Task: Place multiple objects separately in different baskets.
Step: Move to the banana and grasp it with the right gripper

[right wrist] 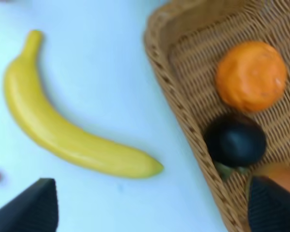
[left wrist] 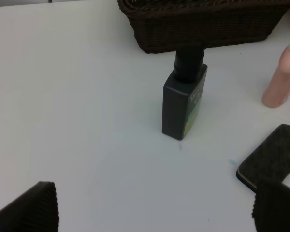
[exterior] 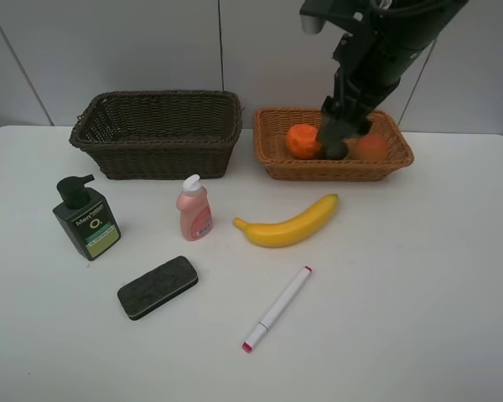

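"Three fruits lie in our light basket: the orange, the dark mangosteen and the red-orange round fruit, with the mangosteen between the other two. Where do we have the right gripper?"

"We hold it over that basket, its jaws spread wide and nothing between them. In its wrist view one fingertip shows just beside the red-orange fruit, the other over the bare white table."

"And the left gripper?"

"Released as well, wide and empty. It hangs above the table near the dark green pump bottle, which stands upright in front of the dark brown basket."

"What do we count outside the baskets?"

"Five things on the table: the pump bottle; the small pink bottle, upright, to its right in the high view; the black felt eraser, lying flat nearer the camera; the yellow banana, just in front of the light basket; and the white pink-tipped marker, nearer the camera than the banana and apart from it."
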`<action>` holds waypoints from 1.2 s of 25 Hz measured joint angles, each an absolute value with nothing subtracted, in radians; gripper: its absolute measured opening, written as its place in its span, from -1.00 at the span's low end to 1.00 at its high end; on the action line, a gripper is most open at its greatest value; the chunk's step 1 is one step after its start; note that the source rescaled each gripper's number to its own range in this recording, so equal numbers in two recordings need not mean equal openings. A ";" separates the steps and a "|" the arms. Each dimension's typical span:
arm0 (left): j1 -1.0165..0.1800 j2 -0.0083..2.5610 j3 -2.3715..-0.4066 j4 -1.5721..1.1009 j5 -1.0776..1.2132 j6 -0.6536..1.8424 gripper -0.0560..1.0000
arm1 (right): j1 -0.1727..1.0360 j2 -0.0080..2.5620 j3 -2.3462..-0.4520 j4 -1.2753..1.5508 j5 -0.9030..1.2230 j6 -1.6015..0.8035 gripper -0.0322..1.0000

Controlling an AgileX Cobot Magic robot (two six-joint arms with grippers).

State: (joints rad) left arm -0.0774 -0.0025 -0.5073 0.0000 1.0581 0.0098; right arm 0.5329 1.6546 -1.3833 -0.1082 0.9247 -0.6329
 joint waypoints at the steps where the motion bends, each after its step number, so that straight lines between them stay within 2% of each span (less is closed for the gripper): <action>1: -0.077 -0.003 -0.507 0.000 1.058 0.010 1.00 | 0.545 1.659 -1.383 -0.110 0.927 -0.637 0.95; 8: -0.077 -0.003 -0.507 0.000 1.058 0.010 1.00 | 0.585 1.772 -1.383 -0.114 0.974 -0.658 0.87; 15: -0.077 -0.003 -0.507 0.000 1.058 0.010 1.00 | 0.586 1.946 -1.383 -0.024 0.974 -0.844 0.87; 21: -0.077 -0.003 -0.507 0.000 1.058 0.010 1.00 | 0.586 2.003 -1.383 0.048 0.929 -0.984 0.87; 30: -0.077 -0.003 -0.507 0.000 1.058 0.010 1.00 | 0.586 2.071 -1.383 0.060 0.876 -1.026 0.85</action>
